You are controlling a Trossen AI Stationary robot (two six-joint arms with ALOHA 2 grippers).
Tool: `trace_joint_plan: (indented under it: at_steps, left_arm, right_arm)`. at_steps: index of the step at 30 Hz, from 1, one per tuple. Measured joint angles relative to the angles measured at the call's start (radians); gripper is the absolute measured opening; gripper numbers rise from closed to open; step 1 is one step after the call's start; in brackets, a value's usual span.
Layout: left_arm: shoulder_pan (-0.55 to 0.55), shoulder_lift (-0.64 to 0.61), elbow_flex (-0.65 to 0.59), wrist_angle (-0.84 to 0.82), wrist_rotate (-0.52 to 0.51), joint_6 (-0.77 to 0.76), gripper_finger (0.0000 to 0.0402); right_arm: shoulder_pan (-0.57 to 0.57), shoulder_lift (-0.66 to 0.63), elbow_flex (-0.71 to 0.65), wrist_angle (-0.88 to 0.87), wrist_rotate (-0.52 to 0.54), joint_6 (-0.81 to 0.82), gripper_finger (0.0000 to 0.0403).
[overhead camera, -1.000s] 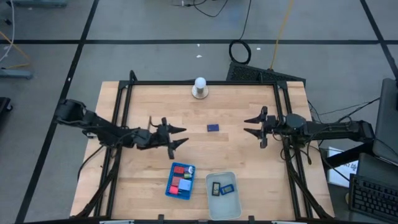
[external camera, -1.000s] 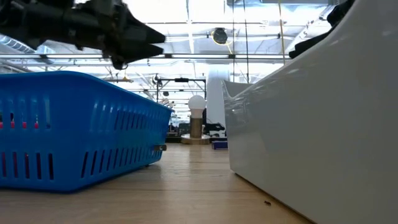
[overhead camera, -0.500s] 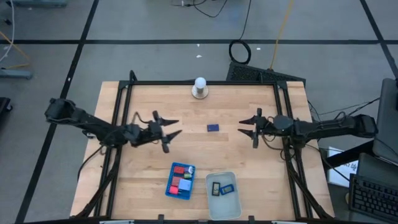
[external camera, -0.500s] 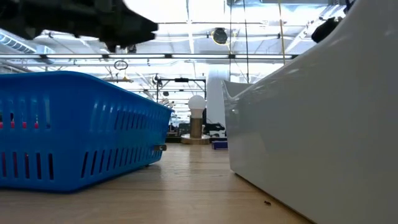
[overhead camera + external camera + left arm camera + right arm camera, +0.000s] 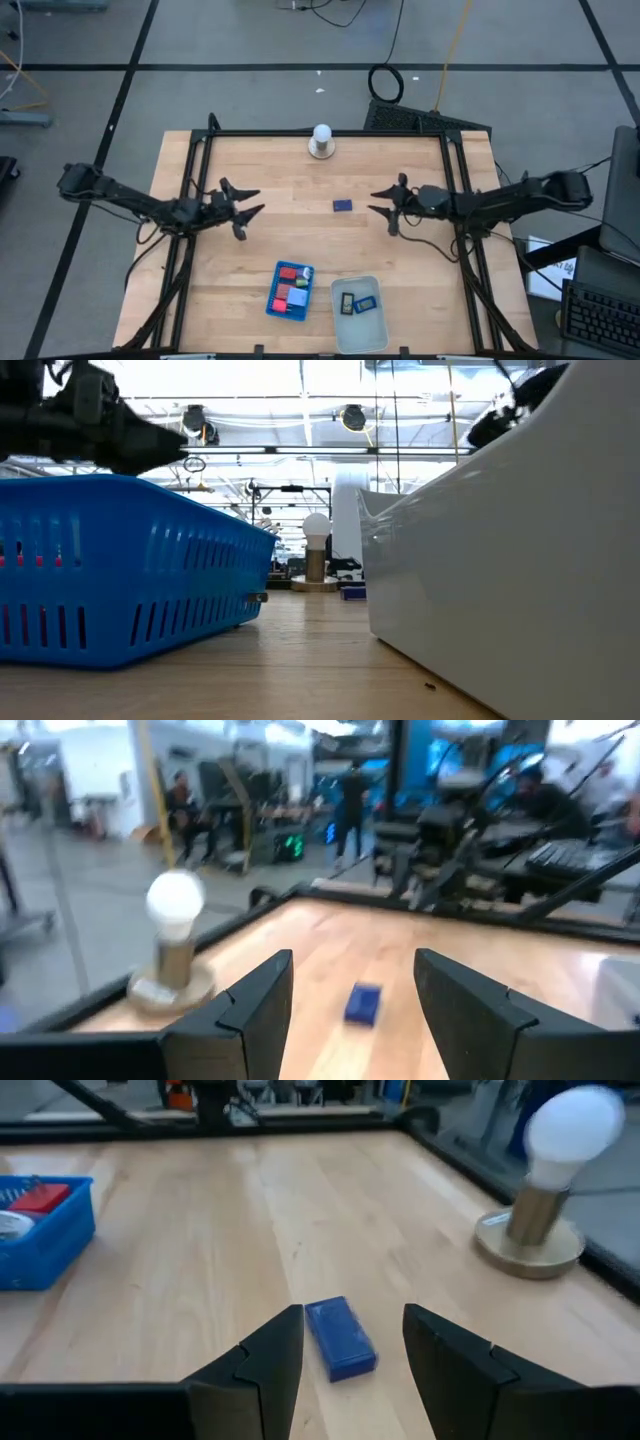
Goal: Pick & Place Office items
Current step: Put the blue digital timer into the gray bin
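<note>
Step in hand: approach to the last loose office item. One dark blue rectangular piece (image 5: 342,206) lies flat on the bare desk (image 5: 250,260), near the middle, apart from both trays.
Items already placed: red, light blue and dark pieces lie in the blue tray (image 5: 291,291); two more pieces, one with a black frame and one blue, lie in the clear tray (image 5: 359,313). Both trays stand at the near edge of the desk.
Right gripper (image 5: 383,208): held above the desk just beside the dark blue piece, on the right arm's side. Fingers (image 5: 265,1362) stand apart with nothing between them. In the right wrist view the piece shows in the gap between them, farther ahead, not touched.
Left gripper (image 5: 244,210): held above the desk on the other side of the piece, well apart from it. Fingers (image 5: 255,1010) stand apart and carry nothing. The piece shows ahead in its wrist view also.
Not part of the task: the white ball on a round base (image 5: 321,141) at the far edge of the desk.
Next move, judged: the right gripper is the nearer one and is already lined up. It needs to advance and lower until the fingers stand either side of the piece, close across its narrow width, lift, then carry it to a tray.
Caution: the piece is low and flat; the fingertips must come close to the desk surface or they will close over it.
</note>
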Motion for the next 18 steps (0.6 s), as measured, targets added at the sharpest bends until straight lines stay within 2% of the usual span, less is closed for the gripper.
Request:
trace_joint_plan:
  at_steps: [4, 7, 10, 18]
  left_arm:
    - [0.001, -0.065, 0.014, -0.184, -0.065, -0.092, 0.0211]
    - [0.001, -0.106, 0.018, -0.301, -0.035, -0.13, 0.0211]
    - [0.001, -0.14, 0.02, -0.343, -0.021, -0.148, 0.0211]
    - [0.001, -0.205, 0.02, -0.42, -0.024, -0.131, 0.0211]
  right_arm:
    - [-0.028, 0.106, 0.087, -0.035, -0.029, 0.021, 0.0164]
    - [-0.061, 0.183, 0.172, -0.113, -0.116, 0.016, 0.0164]
    - [-0.088, 0.268, 0.26, -0.2, -0.192, -0.01, 0.0169]
    - [-0.13, 0.506, 0.414, -0.306, -0.224, -0.08, 0.0245]
